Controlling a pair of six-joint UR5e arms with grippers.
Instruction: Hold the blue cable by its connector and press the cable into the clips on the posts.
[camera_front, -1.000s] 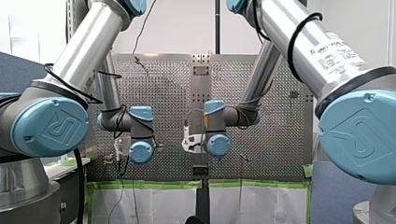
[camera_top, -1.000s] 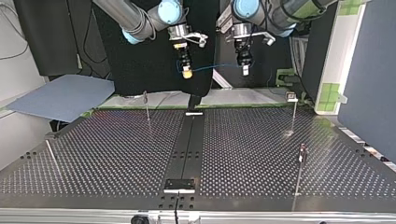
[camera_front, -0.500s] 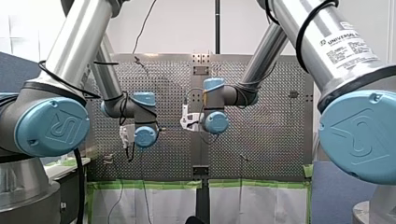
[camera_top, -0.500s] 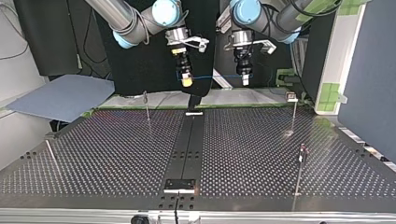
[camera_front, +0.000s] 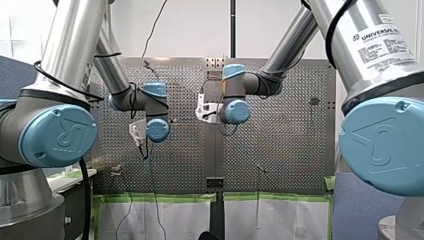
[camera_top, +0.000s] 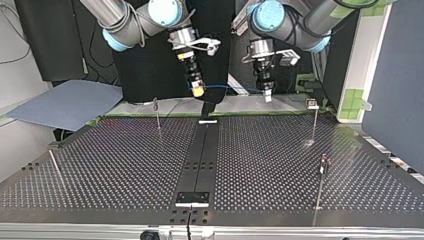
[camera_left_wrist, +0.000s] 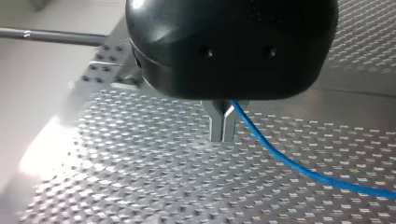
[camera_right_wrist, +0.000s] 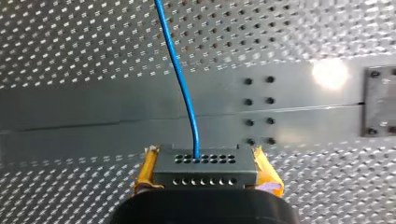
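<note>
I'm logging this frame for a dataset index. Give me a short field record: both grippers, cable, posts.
right gripper: yellow pads, shut on the grey perforated connector
left gripper: shut on the thin blue cable
cable run: strung between both grippers, above the perforated metal table
thin metal posts: upright, cable in none of their clips
</note>
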